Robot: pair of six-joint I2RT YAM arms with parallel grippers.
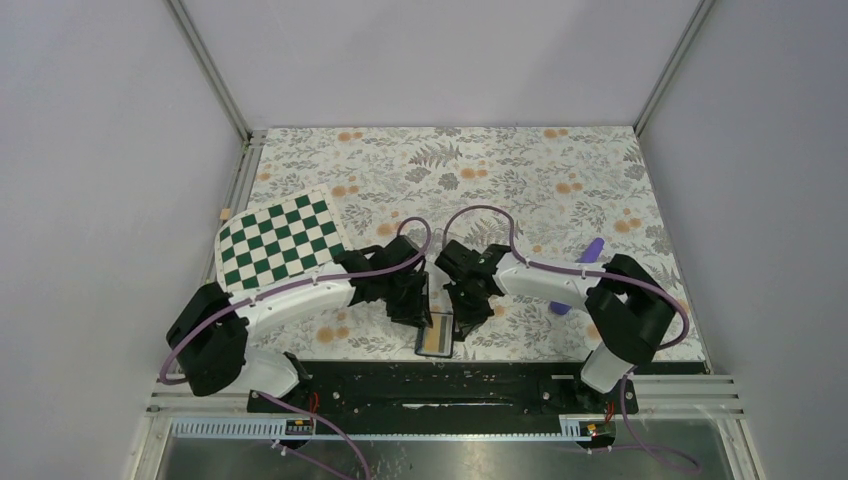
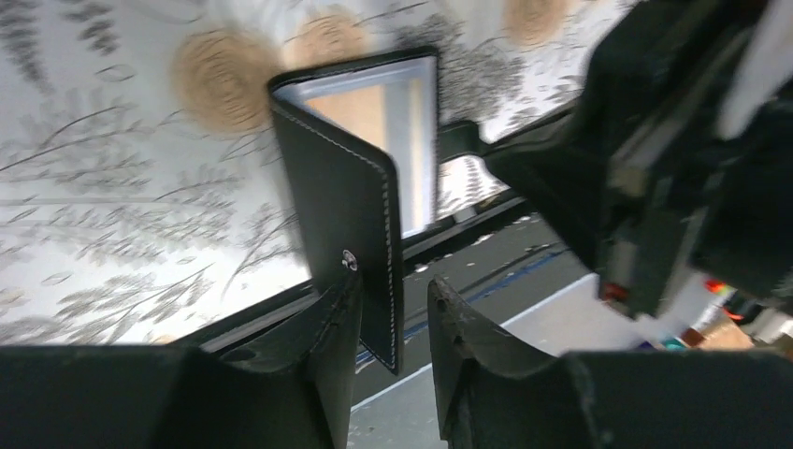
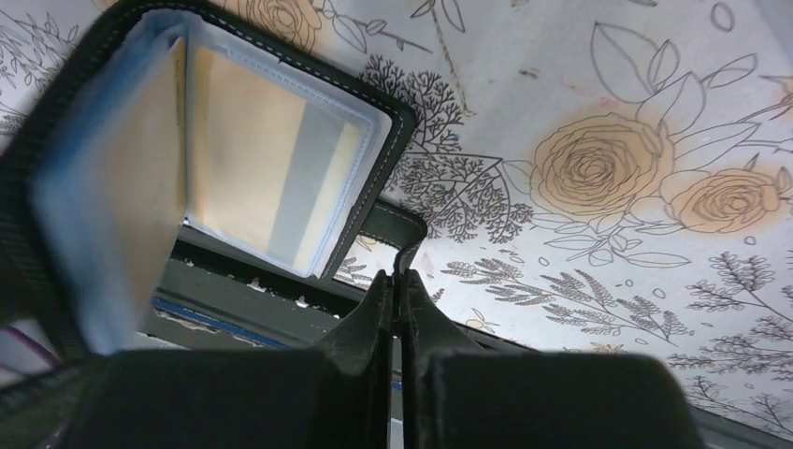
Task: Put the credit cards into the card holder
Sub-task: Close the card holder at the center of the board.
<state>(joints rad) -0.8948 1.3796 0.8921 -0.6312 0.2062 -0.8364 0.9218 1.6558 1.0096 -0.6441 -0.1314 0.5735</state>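
Far left on the floral table (image 1: 520,170), the green checkerboard (image 1: 280,240) lies flat, well clear of the action. Moving in, the left gripper (image 2: 395,285) is raised above the near edge with its jaws partly apart. The black cover of the card holder (image 2: 346,187) stands on edge right between the fingers (image 2: 332,327), up against one of them with daylight showing to the other, so it's not clamped.

The card holder itself is open like a book, between the two grippers, just beside the table's front rail. An orange-yellow credit card (image 3: 252,168) with a grey stripe sits tucked in a pale pocket, and another orange face shows in the facing pocket.

The right gripper (image 3: 399,281) has its jaws pressed tight together. The snap tab (image 3: 393,223) curls down to meet the tips, though I can't tell if it's pinched. Far right, the purple cylinder (image 1: 593,250) rests behind the right arm.
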